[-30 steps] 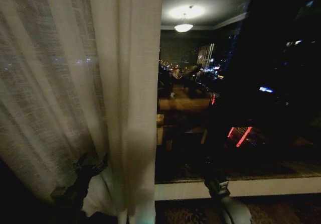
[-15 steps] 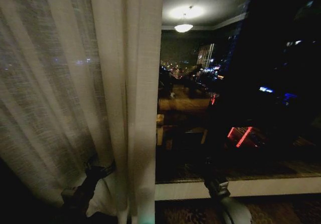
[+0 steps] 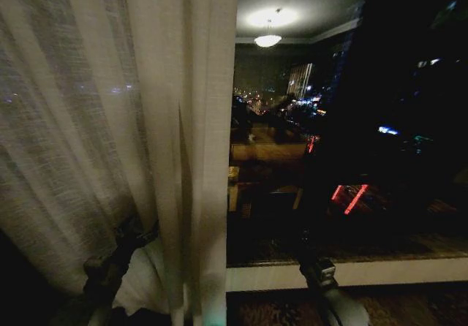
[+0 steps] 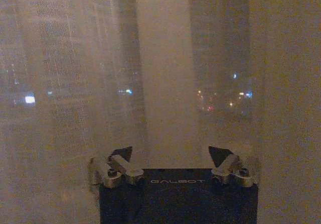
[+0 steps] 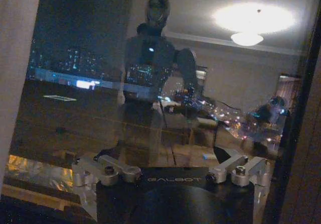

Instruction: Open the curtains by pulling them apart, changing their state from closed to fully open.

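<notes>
A sheer off-white curtain panel (image 3: 110,121) hangs in pleats over the left part of the window, its inner edge near the middle of the head view. My left gripper (image 3: 135,234) is low down, pressed into the panel's lower folds. In the left wrist view the left gripper (image 4: 170,156) is open, with the curtain fabric (image 4: 160,73) close in front and a pleat between the fingertips. My right gripper (image 5: 170,166) is open, holds nothing and faces bare glass. The pale curtain edge (image 5: 15,58) lies to one side of it.
The uncovered window glass (image 3: 329,158) reflects a ceiling lamp (image 3: 268,39) and the robot (image 5: 155,58). A white sill (image 3: 395,271) runs below it. My right arm (image 3: 322,273) stands low before the sill. A dim upright strip (image 5: 301,184) borders the glass.
My left gripper shifted a little right into the curtain's lower folds, then back left and slightly up. The fabric there moved with it. The right arm stayed still.
</notes>
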`<state>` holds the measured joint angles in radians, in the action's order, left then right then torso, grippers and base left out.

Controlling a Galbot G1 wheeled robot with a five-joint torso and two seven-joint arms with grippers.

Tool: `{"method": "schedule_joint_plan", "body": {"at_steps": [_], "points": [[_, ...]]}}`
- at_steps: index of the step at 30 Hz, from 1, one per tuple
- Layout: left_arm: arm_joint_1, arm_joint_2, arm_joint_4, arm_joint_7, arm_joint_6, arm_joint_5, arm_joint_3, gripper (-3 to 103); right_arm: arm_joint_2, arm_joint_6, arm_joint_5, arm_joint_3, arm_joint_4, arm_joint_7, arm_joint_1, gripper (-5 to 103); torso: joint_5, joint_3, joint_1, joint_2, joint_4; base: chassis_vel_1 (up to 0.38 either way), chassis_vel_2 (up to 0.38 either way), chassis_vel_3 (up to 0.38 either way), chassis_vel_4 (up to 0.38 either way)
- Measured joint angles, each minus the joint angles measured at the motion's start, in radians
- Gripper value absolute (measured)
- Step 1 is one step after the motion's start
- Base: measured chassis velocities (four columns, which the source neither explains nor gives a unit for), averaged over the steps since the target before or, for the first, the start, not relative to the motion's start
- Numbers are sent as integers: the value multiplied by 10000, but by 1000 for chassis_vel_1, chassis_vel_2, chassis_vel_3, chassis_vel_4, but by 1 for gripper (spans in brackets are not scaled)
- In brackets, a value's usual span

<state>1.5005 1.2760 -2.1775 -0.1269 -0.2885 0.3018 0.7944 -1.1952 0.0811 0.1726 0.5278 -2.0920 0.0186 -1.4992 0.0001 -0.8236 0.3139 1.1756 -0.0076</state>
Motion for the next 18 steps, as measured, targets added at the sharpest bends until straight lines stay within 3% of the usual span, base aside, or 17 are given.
{"method": "schedule_joint_plan", "body": {"at_steps": [1, 4, 7, 8, 10, 14, 16, 18], "points": [[0, 0, 0, 0, 0, 0, 0, 87, 0, 0, 0, 0, 0, 0, 0, 100, 0, 0, 0, 0, 0, 0, 0, 0, 0], [-194, 1, 238, -17, 37, 21, -119, 71, 18, -13, 6, 110, -1, 1, 1, 100, 0, 0, 0, 0, -1, 0, 0, 0, 0], [-330, -18, 366, -25, 43, 42, -188, 66, 20, -17, 9, 154, -4, 1, 9, 100, 2, 0, 0, 0, -1, 0, 0, 0, 0], [-407, -42, 447, -29, 47, 53, -238, 55, 21, -19, 11, 169, -8, 2, 15, 100, 2, 0, -1, 0, -1, 0, 0, 0, 0], [-450, -68, 508, -29, 51, 57, -279, 55, 21, -22, 13, 182, -9, 3, 22, 100, 2, 0, 0, 0, -1, 0, 0, 0, 0], [-498, -148, 640, -29, 71, 58, -378, 32, 3, -62, 18, 240, -5, 5, 20, 100, 1, 0, 0, 0, -1, 0, 0, 0, 0], [-497, -154, 652, -29, 83, 58, -377, 32, -3, -83, 19, 256, 1, 6, 16, 100, 1, 0, 0, 0, 0, 0, 0, 0, 0], [-485, -194, 659, -29, 105, 75, -359, 22, -17, -150, 20, 292, 20, 12, 6, 100, 2, 0, -1, 0, -1, 0, 0, 0, 0]]}}
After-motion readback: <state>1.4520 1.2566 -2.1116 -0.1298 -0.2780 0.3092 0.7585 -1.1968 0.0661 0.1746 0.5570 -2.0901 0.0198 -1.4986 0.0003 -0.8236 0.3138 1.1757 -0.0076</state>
